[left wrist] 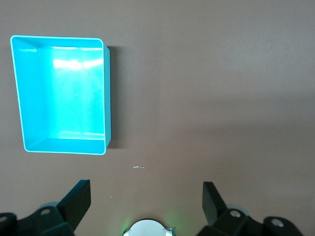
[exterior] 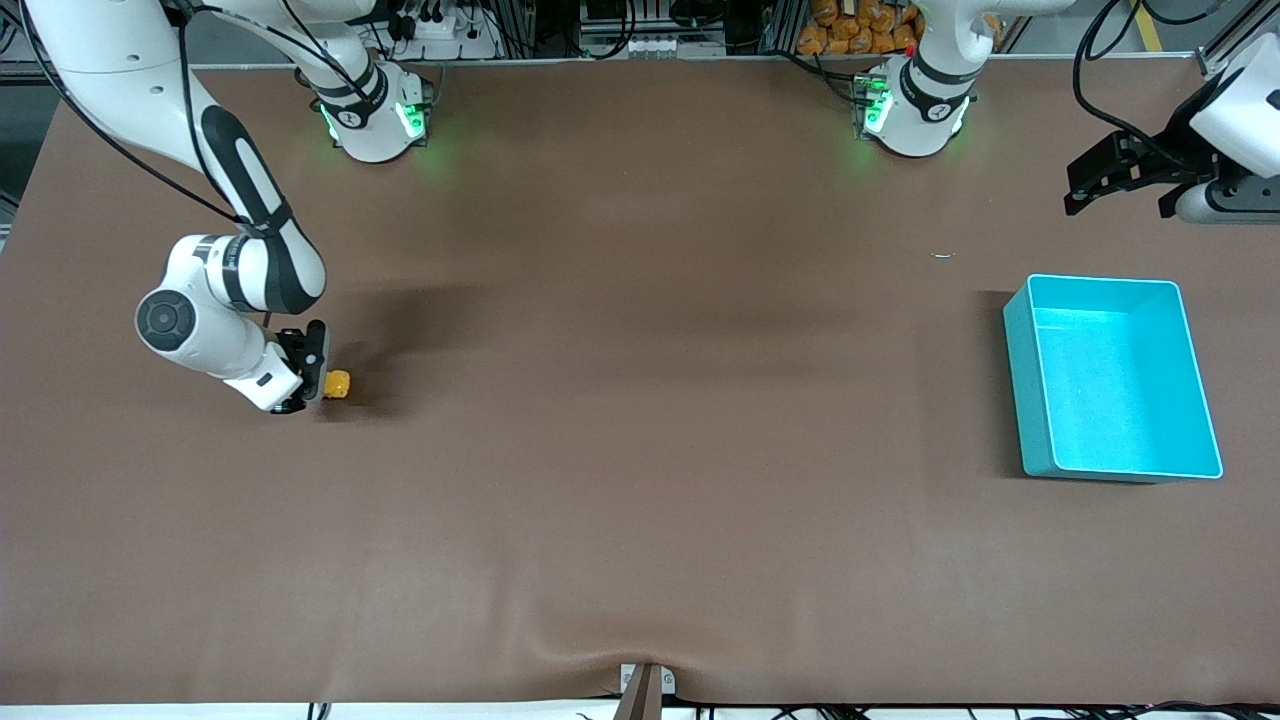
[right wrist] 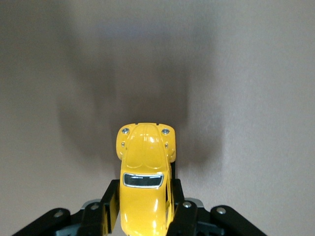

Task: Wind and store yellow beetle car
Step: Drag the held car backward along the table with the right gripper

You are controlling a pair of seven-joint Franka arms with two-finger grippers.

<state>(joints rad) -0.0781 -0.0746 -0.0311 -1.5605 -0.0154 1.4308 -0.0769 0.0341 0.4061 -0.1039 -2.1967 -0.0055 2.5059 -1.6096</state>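
Note:
The yellow beetle car (exterior: 338, 384) is a tiny glossy yellow toy near the right arm's end of the table. My right gripper (exterior: 312, 372) is shut on its sides, low at the table surface. In the right wrist view the car (right wrist: 143, 172) sits between the black fingers (right wrist: 109, 201) with its nose pointing away from the wrist. My left gripper (exterior: 1120, 178) is open and empty, held high over the left arm's end of the table; its fingers (left wrist: 78, 199) stand wide apart. The teal bin (exterior: 1115, 375) is empty; it also shows in the left wrist view (left wrist: 61, 93).
The brown table mat (exterior: 640, 400) is bare between car and bin. A small pale scrap (exterior: 943, 256) lies farther from the front camera than the bin. A clamp (exterior: 645, 685) sits at the near table edge.

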